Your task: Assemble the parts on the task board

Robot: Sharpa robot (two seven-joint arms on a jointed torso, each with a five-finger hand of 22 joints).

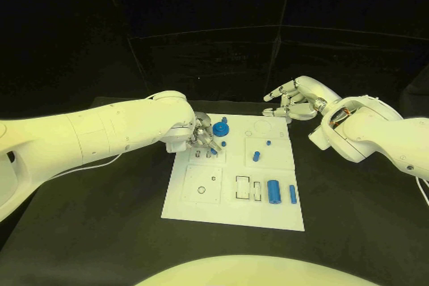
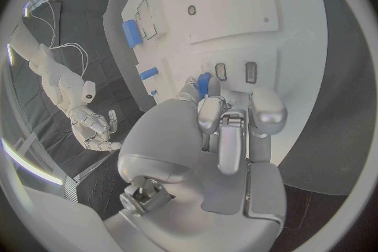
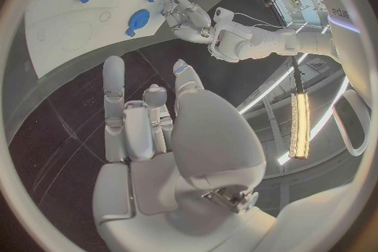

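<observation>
The white task board [image 1: 201,202] lies in the middle of the black table. My left hand [image 1: 202,137] hovers over the board's far left part and pinches a small blue part [image 2: 203,83] between thumb and a finger, close to two small dark slots [image 2: 236,71]. A round blue gear-like part [image 1: 222,129] sits just beyond that hand. A short blue peg [image 1: 256,156], a thick blue cylinder [image 1: 273,191] and a thin blue bar [image 1: 292,194] lie on the board. My right hand [image 1: 291,103] hangs past the board's far right corner, fingers apart, holding nothing.
Two small blue pieces [image 1: 224,144] [image 1: 268,143] stand in the board's far half. Rectangular outlines [image 1: 243,187] and a small ring mark [image 1: 202,190] sit in its near half. Black table [image 1: 358,199] surrounds the board on all sides.
</observation>
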